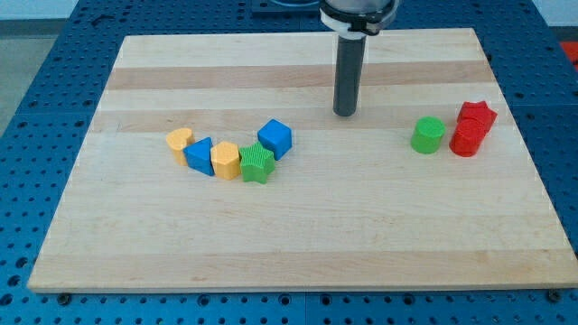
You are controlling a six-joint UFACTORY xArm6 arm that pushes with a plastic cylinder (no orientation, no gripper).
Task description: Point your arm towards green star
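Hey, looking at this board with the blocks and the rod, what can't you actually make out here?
- Arm above the rod: cut off by the view's top edge.
- Lower red block: partly hidden against the red star; its shape is unclear.
- Green star: pressed against the yellow block, so the sides where they meet are hidden.
- Whether my tip touches the board: cannot tell.

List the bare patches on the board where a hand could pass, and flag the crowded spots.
Bare: the strip along the view's bottom of the board; the gap between my tip and the green cylinder. Crowded: the left cluster, yellow heart through green star to blue cube; right, two red blocks touching.
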